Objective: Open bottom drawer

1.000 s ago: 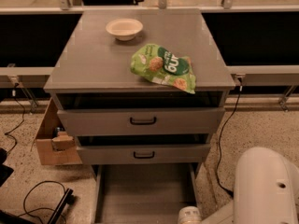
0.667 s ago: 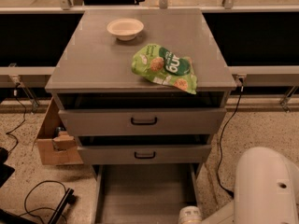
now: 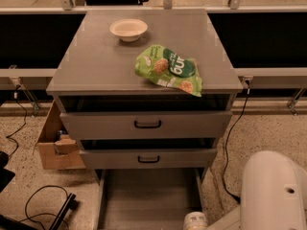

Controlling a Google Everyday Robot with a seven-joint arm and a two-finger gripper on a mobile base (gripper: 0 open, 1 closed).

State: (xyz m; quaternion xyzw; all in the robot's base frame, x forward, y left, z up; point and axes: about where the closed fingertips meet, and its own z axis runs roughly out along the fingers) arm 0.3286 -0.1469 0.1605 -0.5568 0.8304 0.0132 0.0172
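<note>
We see the plain grey bottom drawer (image 3: 148, 195) pulled open, task seemingly done; pale arm (image 3: 194, 221) near-right, whether grasping we cannot tell.

The cabinet top (image 3: 105, 66) is smooth matt grey with a faint sheen, and the bottom drawer (image 3: 148, 200) shows the same plain grey inside. The crinkled snack bag (image 3: 168, 70) is glossy green plastic. The bowl (image 3: 128, 29) is pale and matt. At left, the cardboard box (image 3: 55, 150) is raw brown. The floor (image 3: 268, 133) is speckled and stone-like. At lower right, the arm shell (image 3: 273, 190) is smooth white plastic; the gripper is out of frame.
</note>
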